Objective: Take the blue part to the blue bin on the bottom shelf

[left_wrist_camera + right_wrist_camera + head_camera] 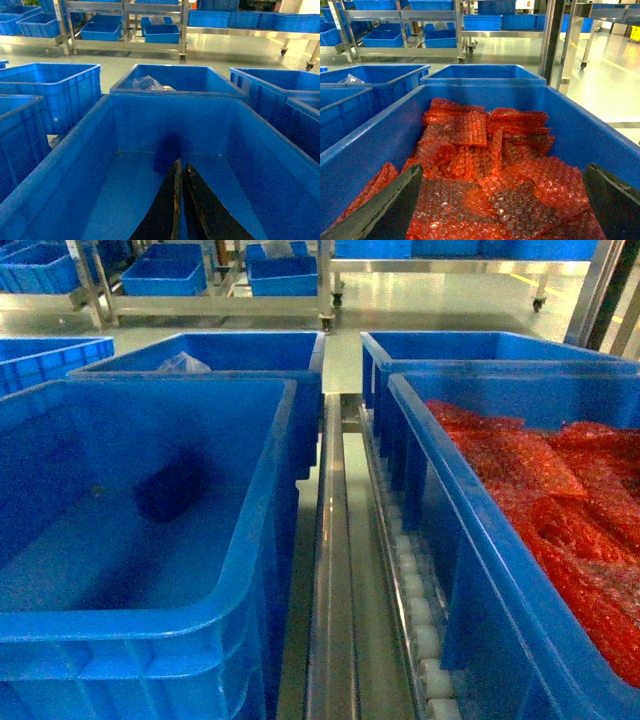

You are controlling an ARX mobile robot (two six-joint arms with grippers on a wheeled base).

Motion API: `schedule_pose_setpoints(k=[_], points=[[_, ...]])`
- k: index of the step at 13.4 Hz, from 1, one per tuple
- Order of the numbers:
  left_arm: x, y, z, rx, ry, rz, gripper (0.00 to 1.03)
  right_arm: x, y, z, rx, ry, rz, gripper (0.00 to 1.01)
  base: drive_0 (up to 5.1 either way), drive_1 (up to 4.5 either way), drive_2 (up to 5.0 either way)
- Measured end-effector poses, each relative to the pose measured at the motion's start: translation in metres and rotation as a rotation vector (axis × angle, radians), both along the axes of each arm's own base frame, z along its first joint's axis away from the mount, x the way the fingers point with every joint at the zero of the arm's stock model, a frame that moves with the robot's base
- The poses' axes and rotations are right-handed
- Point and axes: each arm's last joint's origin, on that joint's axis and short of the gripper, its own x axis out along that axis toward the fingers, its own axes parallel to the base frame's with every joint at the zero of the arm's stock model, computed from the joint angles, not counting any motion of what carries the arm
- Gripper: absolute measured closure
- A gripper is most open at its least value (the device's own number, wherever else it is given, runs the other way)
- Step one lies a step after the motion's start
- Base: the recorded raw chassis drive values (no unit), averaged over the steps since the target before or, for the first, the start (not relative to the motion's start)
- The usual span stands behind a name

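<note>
The blue part (172, 487) lay on the floor of the blue bin (262, 500), toward its far wall, apart from my claws; I judged it already delivered, since nothing pinned it. The bin sat on the bottom shelf (412, 585), whose white rollers showed beside the steel rail. My left claw (180, 165) hung at the near side of that bin, its 2 fingers pressed together on nothing, pointing at a dark shape by the far wall. My right claw (502, 200) hovered over the neighbouring bin of red bubble-wrap bags (485, 165), spread wide and carrying nothing.
</note>
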Motion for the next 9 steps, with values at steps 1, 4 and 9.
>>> schedule_pose_setpoints(k=[1, 4, 9], points=[[-0.004, 0.003, -0.003, 0.002, 0.001, -0.003, 1.01, 0.000, 0.000, 0.000, 0.000, 0.000, 0.000, 0.03, 0.0, 0.00, 0.0], [-0.016, 0.013, -0.011, 0.001, 0.002, -0.021, 1.01, 0.000, 0.000, 0.000, 0.000, 0.000, 0.000, 0.03, 0.0, 0.00, 0.0], [-0.027, 0.021, -0.019, 0.003, -0.013, -0.009, 1.01, 0.000, 0.000, 0.000, 0.000, 0.000, 0.000, 0.03, 0.0, 0.00, 0.0]])
